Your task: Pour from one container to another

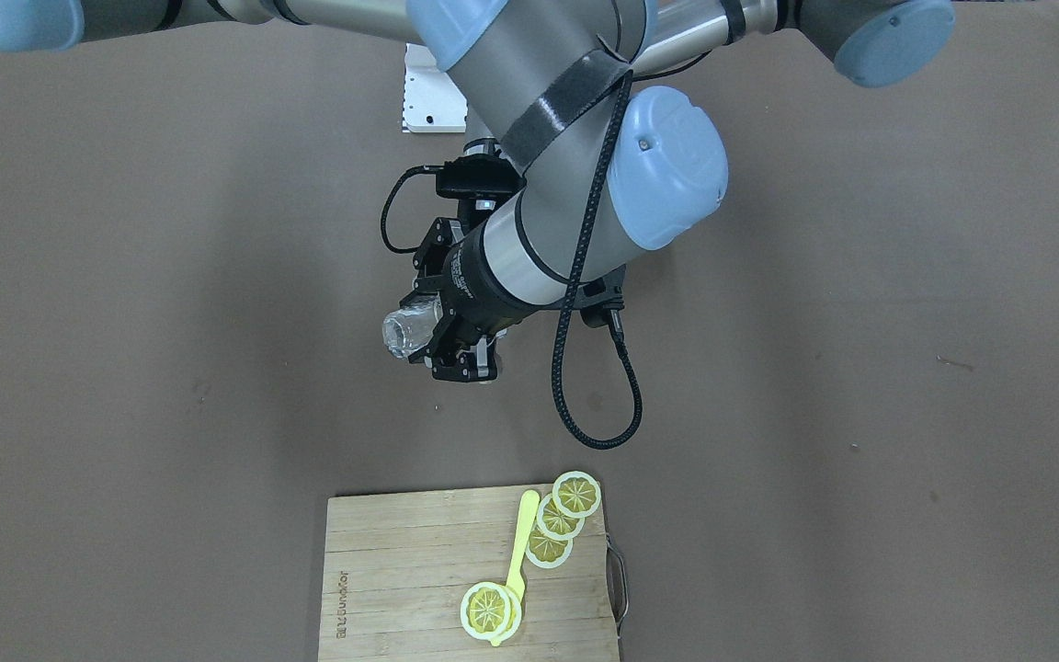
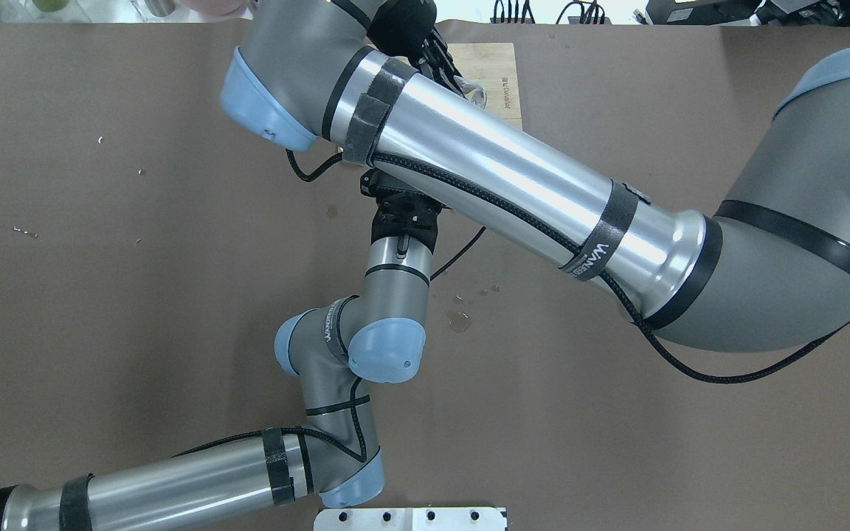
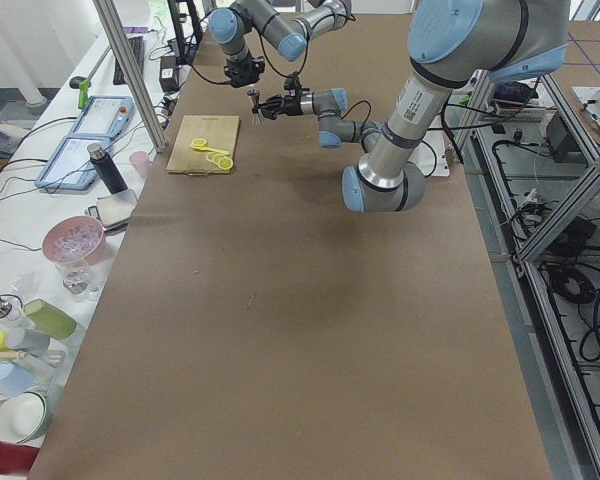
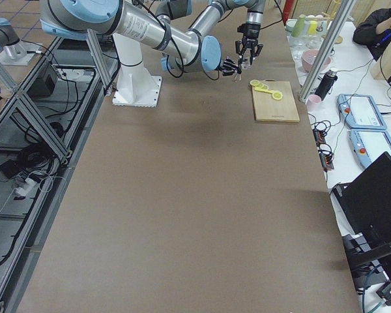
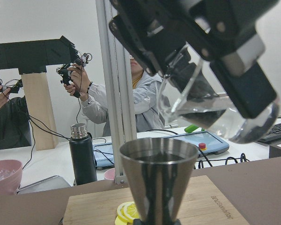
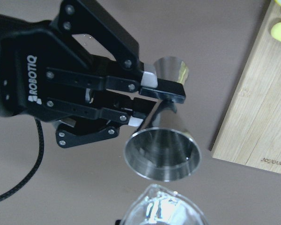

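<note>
My left gripper is shut on the narrow waist of the steel jigger and holds it upright above the brown table. In the left wrist view the jigger fills the foreground. The clear glass hangs tilted just above and to the right of its rim, with my right gripper shut on it. In the front-facing view the glass lies almost sideways under the right wrist. The right arm hides the jigger in that view. No stream shows between glass and jigger.
A wooden cutting board with lemon slices and a yellow utensil lies past the grippers. Wet spots mark the table. The right forearm crosses over the left wrist. People and a black bottle are beyond the table edge.
</note>
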### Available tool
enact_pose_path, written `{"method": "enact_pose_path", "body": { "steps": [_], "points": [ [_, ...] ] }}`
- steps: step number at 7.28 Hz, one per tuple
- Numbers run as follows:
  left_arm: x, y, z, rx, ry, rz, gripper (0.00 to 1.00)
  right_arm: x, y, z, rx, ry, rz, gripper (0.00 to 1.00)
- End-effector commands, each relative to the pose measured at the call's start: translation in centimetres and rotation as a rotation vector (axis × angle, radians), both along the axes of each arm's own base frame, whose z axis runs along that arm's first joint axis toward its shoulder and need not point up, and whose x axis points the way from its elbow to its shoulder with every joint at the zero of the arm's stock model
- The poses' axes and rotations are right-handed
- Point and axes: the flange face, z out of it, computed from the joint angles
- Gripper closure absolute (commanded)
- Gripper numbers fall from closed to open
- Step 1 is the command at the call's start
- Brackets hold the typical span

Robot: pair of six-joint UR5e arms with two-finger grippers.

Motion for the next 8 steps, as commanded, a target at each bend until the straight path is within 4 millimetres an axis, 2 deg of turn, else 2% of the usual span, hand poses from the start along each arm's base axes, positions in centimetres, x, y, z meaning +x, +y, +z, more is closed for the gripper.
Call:
{"method": "enact_pose_path", "body": {
  "steps": [1, 3, 8],
  "points": [
    [-0.05, 0.01, -0.04, 0.001, 0.005, -0.001, 1.0, -0.44, 0.44, 0.02, -0.004, 0.044, -0.031, 1.0],
    [-0.05, 0.01, -0.04, 0.001, 0.005, -0.001, 1.0, -1.17, 1.01, -0.03, -0.009, 0.078, -0.051, 1.0],
    [-0.03, 0.02, 0.08, 0.0, 0.003, 0.001, 1.0, -0.89, 1.01, -0.29, -0.016, 0.079, -0.053, 1.0]
  ]
}}
